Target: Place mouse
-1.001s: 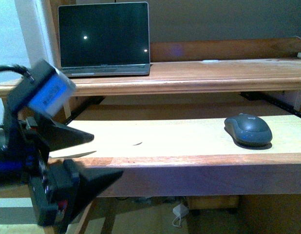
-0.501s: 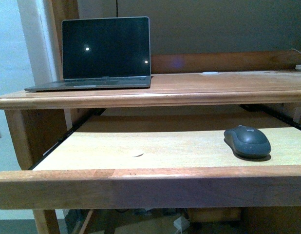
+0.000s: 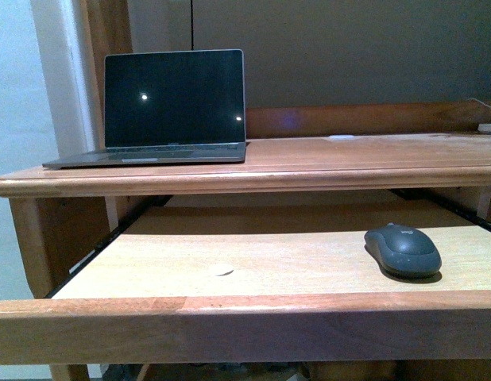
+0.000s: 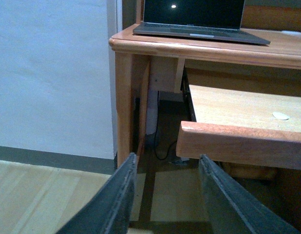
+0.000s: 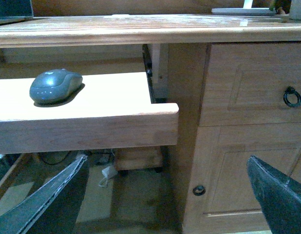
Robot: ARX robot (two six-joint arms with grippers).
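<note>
**Finding:** the mouse [image 3: 403, 251] lies flat on the right part of the pull-out shelf [image 3: 230, 305], near the front rail and apart from both arms. The bench [image 3: 349, 155] top above carries an open laptop [image 3: 174, 99] at its left. The stretch to the right of the laptop holds a small white item and, at the far right, a white device with a cable. A small white fleck [image 3: 221, 270] sits mid-shelf, well apart from the mouse.

**Grippers:** neither shows in the front view. The left gripper [image 4: 167, 157] is spread and empty, low beside the bench's left leg. The right gripper [image 5: 166, 160] is spread wide and empty, below the shelf's front rail and lower than the mouse [image 5: 55, 86].

**Assessment:** the step in hand appears to be the reach for the mouse, best given to the right arm. It should rise clear of the front rail first, then come in from the front at a shallow angle, as headroom under the bench top looks tight. It should close across the narrow flanks, low on the dome, because the smooth shell may slip out.
</note>
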